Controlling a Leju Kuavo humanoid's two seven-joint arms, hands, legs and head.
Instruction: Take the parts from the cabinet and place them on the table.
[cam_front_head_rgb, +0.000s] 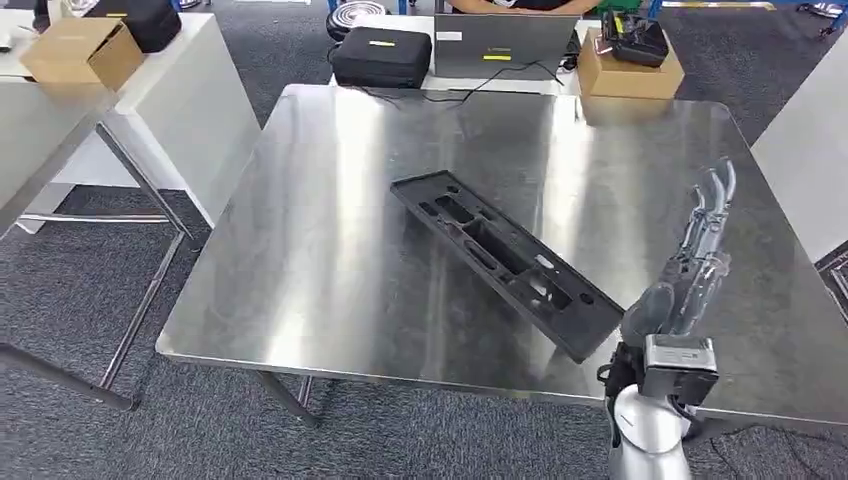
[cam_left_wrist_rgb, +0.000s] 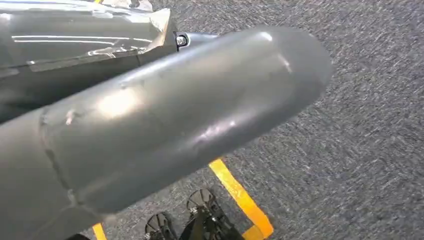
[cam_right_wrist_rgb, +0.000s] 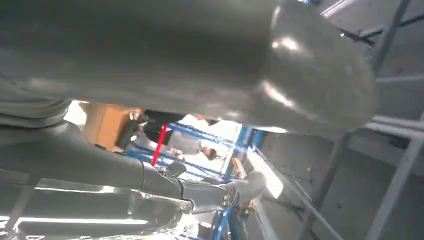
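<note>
A long black moulded part (cam_front_head_rgb: 505, 260) with several recesses lies flat and diagonal on the steel table (cam_front_head_rgb: 330, 250), its near end close to the front right edge. My right hand (cam_front_head_rgb: 690, 270) stands upright just right of that near end, fingers stretched out and apart, holding nothing and not touching the part. In the right wrist view its thick grey thumb (cam_right_wrist_rgb: 200, 60) and a darker finger (cam_right_wrist_rgb: 200, 192) are spread with empty space between them. My left hand (cam_left_wrist_rgb: 150, 125) hangs over the carpet, thumb extended, with nothing in it.
Behind the steel table are a black case (cam_front_head_rgb: 381, 57), a laptop (cam_front_head_rgb: 503, 45) and a cardboard box (cam_front_head_rgb: 628, 72) with a black device on it. A white table with another cardboard box (cam_front_head_rgb: 82, 50) stands at the left. Yellow floor tape (cam_left_wrist_rgb: 242, 200) runs below my left hand.
</note>
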